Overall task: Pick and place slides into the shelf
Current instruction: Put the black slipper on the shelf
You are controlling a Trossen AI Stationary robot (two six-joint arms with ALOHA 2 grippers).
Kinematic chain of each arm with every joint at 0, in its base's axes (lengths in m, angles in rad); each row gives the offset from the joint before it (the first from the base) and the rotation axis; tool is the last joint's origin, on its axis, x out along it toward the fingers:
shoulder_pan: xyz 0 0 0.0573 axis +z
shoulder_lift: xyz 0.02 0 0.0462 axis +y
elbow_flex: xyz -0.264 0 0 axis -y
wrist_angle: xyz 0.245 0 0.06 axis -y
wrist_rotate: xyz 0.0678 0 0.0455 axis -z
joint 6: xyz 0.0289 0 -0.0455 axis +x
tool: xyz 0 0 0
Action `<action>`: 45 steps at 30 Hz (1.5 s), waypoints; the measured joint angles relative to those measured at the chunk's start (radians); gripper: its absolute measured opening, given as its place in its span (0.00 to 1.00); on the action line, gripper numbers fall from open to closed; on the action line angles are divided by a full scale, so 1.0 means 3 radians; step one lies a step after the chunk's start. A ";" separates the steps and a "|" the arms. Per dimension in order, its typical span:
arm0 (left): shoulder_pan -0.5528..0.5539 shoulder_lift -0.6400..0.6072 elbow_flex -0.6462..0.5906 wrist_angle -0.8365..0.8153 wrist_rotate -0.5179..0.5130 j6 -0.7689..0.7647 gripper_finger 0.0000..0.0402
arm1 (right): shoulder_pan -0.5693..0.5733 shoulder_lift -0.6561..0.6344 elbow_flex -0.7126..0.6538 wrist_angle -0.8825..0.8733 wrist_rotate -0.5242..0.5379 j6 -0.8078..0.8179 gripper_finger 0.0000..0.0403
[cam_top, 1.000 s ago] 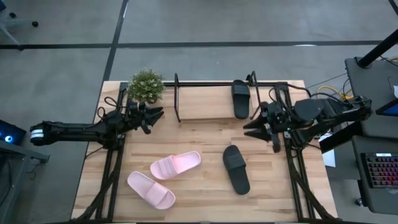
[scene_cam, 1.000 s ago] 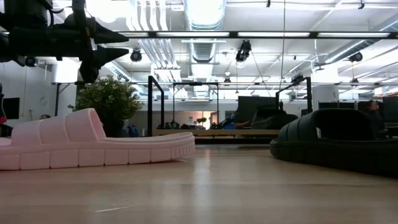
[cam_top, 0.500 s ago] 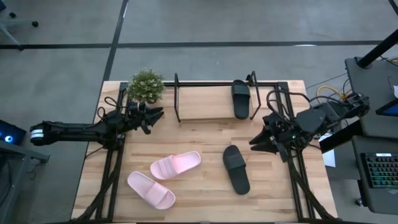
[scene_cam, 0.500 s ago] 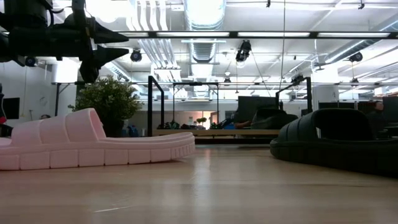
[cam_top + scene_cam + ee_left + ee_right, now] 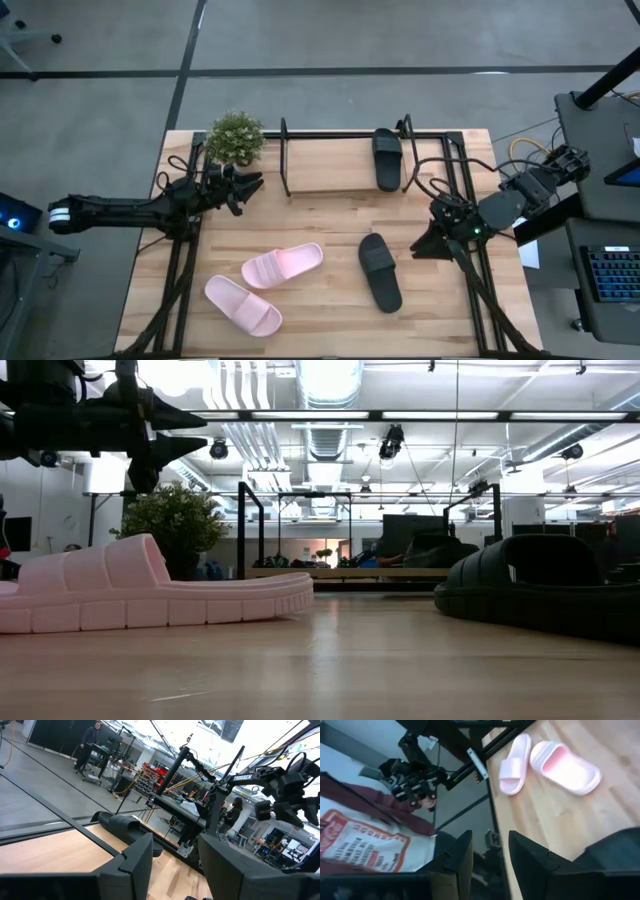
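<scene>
Shelf (image 5: 330,165) board mostly bare

The wooden table (image 5: 320,215) carries everything. At its far edge stands the shelf (image 5: 330,165), a low black tubing rack with a light board, and one black slide (image 5: 387,158) lies on the right end of that board. Just left of the shelf, at the far left corner, sits a small potted plant (image 5: 235,137). Directly on the tabletop, near and left of centre, lie the two pink slides (image 5: 262,287), one beside the other. The second black slide (image 5: 380,271) lies right of centre, well apart from them.
</scene>
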 joint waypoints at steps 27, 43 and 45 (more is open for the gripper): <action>0.0001 -0.0001 0.0000 0.0008 -0.0001 -0.0003 0.36 | 0.0556 0.0314 -0.0269 0.0006 0.0126 0.0434 0.28; 0.0000 0.0000 0.0000 -0.0011 -0.0002 -0.0002 0.36 | 0.0611 0.0431 -0.0343 0.0003 0.0122 0.0337 0.44; 0.0000 -0.0001 0.0000 -0.0010 -0.0002 -0.0002 0.36 | 0.0637 0.0431 -0.0343 0.0001 0.0128 0.0317 0.45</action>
